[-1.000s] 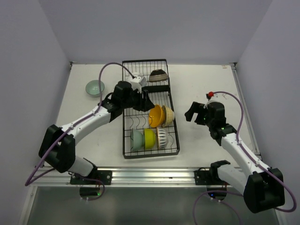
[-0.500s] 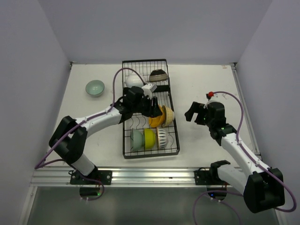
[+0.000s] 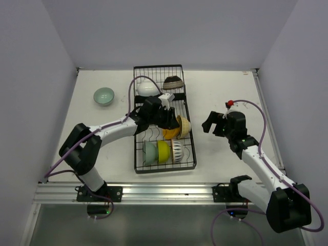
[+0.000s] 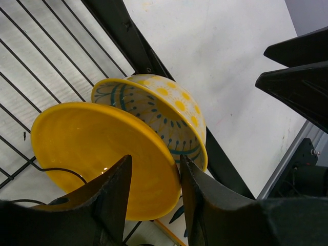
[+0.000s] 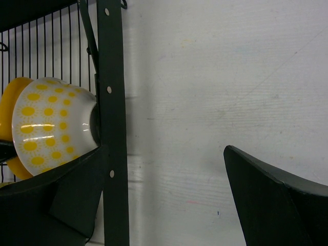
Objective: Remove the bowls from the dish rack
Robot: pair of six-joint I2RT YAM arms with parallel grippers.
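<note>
The black wire dish rack [image 3: 139, 134] lies in the middle of the table. It holds a white bowl [image 3: 146, 88], a dark brown patterned bowl [image 3: 173, 82], an orange bowl [image 3: 170, 130], a cream bowl [image 3: 184, 125], a pale green bowl [image 3: 149, 152], a yellow-green bowl [image 3: 163, 151] and a striped bowl [image 3: 177, 149]. My left gripper [image 3: 168, 119] is open over the orange bowl [image 4: 97, 148]. Its jaws straddle that bowl's rim, one inside it and one between it and the cream bowl [image 4: 169, 113]. My right gripper [image 3: 212, 123] is open and empty, right of the rack.
A second pale green bowl [image 3: 103, 96] sits upright on the table at the far left. In the right wrist view the rack's side rail [image 5: 113, 128] and the cream dotted bowl [image 5: 51, 128] are at the left. Bare white table [image 5: 215, 77] lies under the right gripper [image 5: 164, 195].
My left gripper moved right and down from above the rack's middle to the orange bowl and now straddles its rim. The right arm has not moved.
</note>
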